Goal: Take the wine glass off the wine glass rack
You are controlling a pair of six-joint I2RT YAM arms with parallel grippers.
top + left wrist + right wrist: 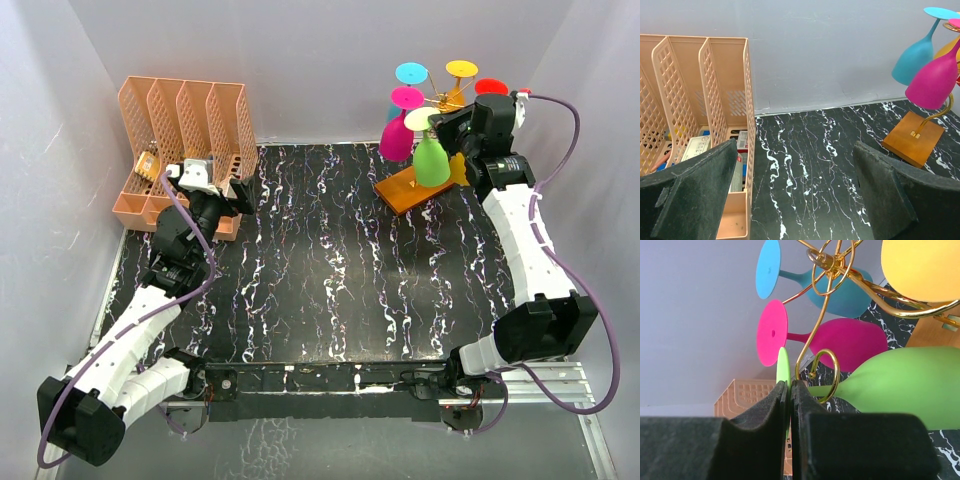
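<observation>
**Right tool (pixel 790 390) pinched shut on the foot of the green wine glass (pixel 905 385): grip made, lift-off not yet done.**

The glass hangs bowl-down, its stem in a curl of the wine glass rack (pixel 826 300) just past the tool's tips. The next move, I judge, must slide the stem out of that gold curl without knocking the pink wine glass (pixel 840 342) beyond. The left tool (pixel 795 170) hovers with jaws wide apart; to its left, the peach file organizer (pixel 725 85) holds small boxes and packets.

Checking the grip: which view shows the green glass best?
Right wrist: the green glass fills it, foot pinched in the right gripper. Top view shows it small, hanging on the rack. Left wrist misses it.
</observation>
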